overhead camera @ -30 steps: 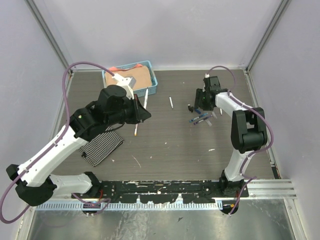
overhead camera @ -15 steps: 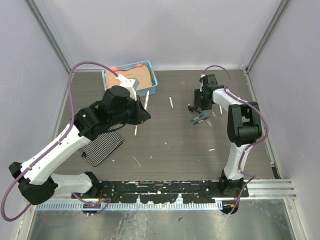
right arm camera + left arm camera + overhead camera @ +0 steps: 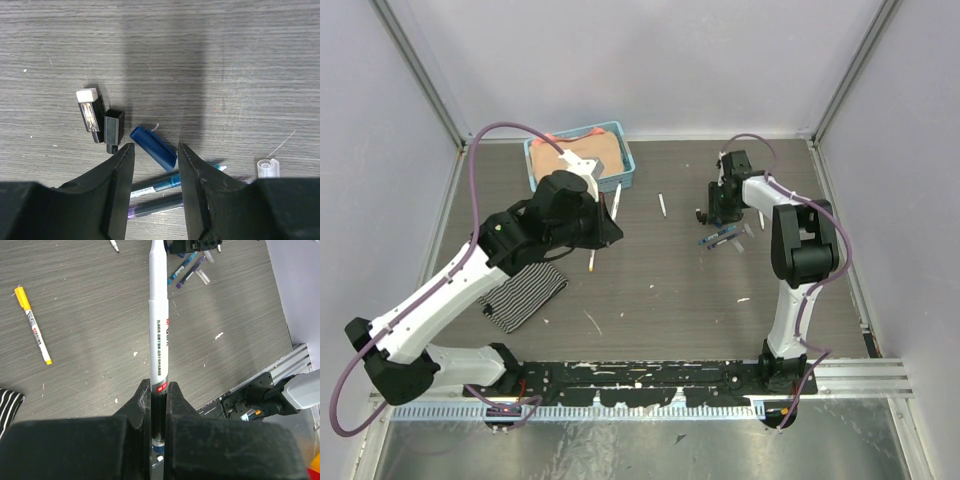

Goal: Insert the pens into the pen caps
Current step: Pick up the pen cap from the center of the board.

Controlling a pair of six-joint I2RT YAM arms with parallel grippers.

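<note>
You're in a robot lab cell, not a home or shop. Two white-and-black arms, left arm [image 3: 440,295] and right arm [image 3: 798,250], are bolted to a black mounting plate [image 3: 650,372] at the near edge of a dark wood-grain table [image 3: 670,300]. Plain pale wall panels [image 3: 660,60] set in aluminium framing [image 3: 415,70] box the table in on three sides. Purple cables [image 3: 475,170] loop off the arms. Props are few: blue basket [image 3: 629,165], striped cloth [image 3: 525,290], several stray pens [image 3: 661,204].
</note>
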